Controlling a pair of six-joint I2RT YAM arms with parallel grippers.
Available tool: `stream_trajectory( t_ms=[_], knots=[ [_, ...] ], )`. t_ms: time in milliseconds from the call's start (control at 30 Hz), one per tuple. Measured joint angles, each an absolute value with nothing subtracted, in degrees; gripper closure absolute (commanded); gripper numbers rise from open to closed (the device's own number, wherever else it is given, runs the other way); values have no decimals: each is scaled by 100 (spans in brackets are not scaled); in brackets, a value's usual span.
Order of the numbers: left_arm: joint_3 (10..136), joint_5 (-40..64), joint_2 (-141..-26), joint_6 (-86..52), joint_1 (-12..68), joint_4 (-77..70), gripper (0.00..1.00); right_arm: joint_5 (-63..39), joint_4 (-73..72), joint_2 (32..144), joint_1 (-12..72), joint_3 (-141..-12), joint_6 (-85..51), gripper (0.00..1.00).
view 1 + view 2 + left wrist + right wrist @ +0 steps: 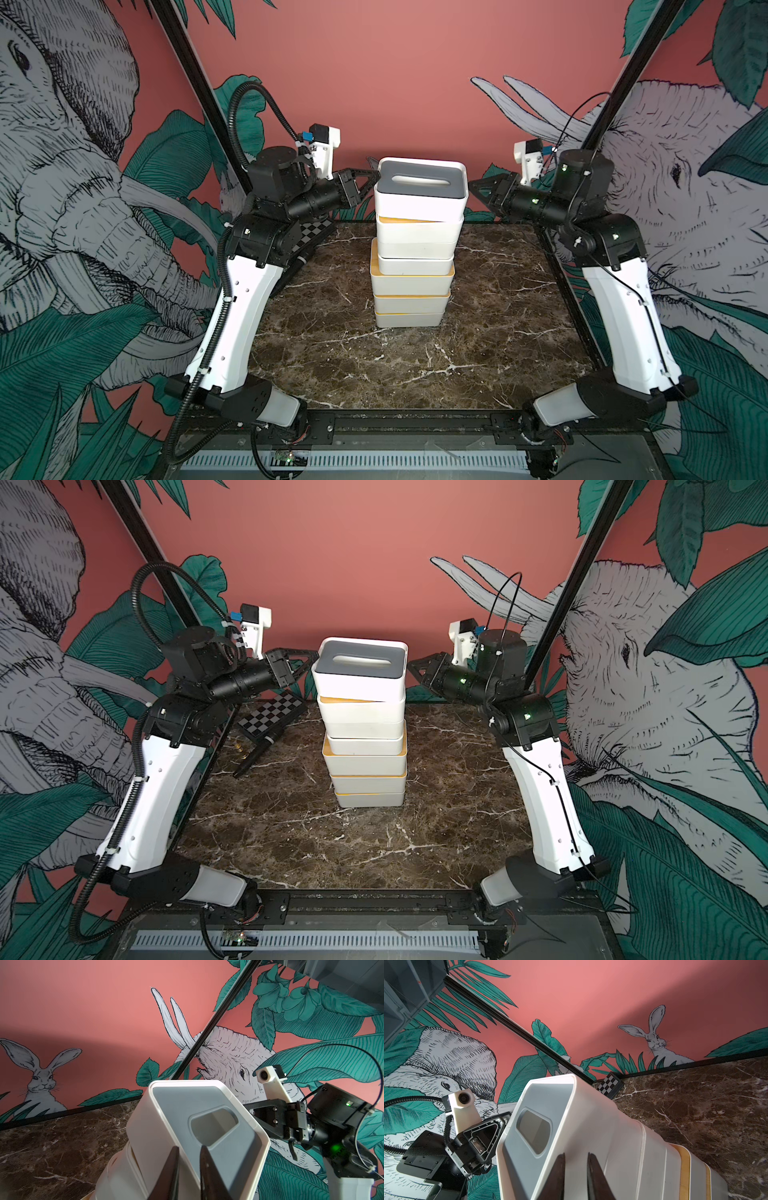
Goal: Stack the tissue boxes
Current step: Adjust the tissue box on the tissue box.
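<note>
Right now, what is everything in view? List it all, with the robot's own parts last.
tissue boxes: seven, white, yellowish lid edges showing, one stack mid-table
top box: one, white with a grey lid, sitting tilted on the stack
checkerboard case: one, black-and-white, far left of the table
black rod: one, beside the case; unclear what it is
table: one, dark brown marble
left arm, right arm: two, black and white, either side of the stack
left fingers: black, slightly open at the top box's side
right fingers: black, slightly open at the opposite side
</note>
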State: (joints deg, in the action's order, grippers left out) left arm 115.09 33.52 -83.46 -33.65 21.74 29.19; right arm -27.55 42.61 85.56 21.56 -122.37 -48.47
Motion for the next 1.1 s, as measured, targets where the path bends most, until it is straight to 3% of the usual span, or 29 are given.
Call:
stream_trajectory(
  t_ms=[1100],
  knots=[
    [11640, 2958, -8195, -3249, 2399, 3190, 76, -2613, 4180, 8440, 2163, -12101, -4862, 75]
  ],
)
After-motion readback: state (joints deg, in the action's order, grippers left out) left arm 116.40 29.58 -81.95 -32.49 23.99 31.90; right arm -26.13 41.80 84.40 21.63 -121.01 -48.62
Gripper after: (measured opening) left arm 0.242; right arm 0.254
